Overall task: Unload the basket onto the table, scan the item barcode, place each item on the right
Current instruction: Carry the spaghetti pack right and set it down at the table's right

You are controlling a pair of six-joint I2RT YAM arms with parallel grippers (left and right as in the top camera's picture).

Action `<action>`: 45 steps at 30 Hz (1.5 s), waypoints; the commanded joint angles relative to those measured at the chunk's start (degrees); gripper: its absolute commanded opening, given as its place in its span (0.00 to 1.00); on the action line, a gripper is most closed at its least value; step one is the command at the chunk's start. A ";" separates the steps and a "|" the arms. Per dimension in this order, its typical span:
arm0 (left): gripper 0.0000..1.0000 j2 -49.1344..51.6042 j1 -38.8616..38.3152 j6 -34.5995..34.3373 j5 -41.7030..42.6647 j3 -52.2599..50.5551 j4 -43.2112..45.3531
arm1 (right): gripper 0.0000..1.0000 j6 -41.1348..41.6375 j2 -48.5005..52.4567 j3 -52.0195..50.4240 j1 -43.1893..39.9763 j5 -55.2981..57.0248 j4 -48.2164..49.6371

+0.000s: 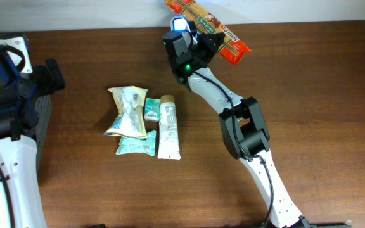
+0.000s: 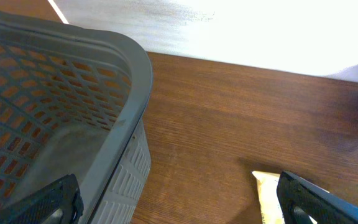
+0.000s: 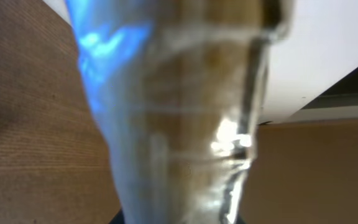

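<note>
The snack pack [image 1: 208, 25] is cut off by the frame's top edge, and the right hand [image 1: 194, 45] covers part of it. That hand is clamped on the pack, which it holds out past the desk's [image 1: 309, 95] far edge. In the right wrist view the pack fills the frame as a blur with a blue glow across it. No print or barcode can be read, and the fingers do not show. A blue-lit device [image 1: 180, 25] sits just beside the hand, partly hidden by it. The left hand [image 2: 178, 186] is spread wide beside a grey basket [image 2: 73, 93]. Some packets [image 1: 127, 111] and a tube [image 1: 168, 126] lie well apart from the right hand, nearer the arm's base.
</note>
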 commanded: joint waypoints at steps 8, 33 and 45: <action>0.99 -0.81 0.11 -0.57 0.48 0.46 0.09 | 0.04 34.05 -32.96 1.97 3.50 -31.76 -41.18; 0.99 -0.81 0.11 -0.57 0.48 0.46 0.09 | 0.65 55.58 -38.66 -41.16 -42.93 -66.16 -55.71; 0.99 -0.81 0.11 -0.57 0.48 0.46 0.09 | 0.69 49.48 -38.71 -25.83 -34.69 -110.64 -65.29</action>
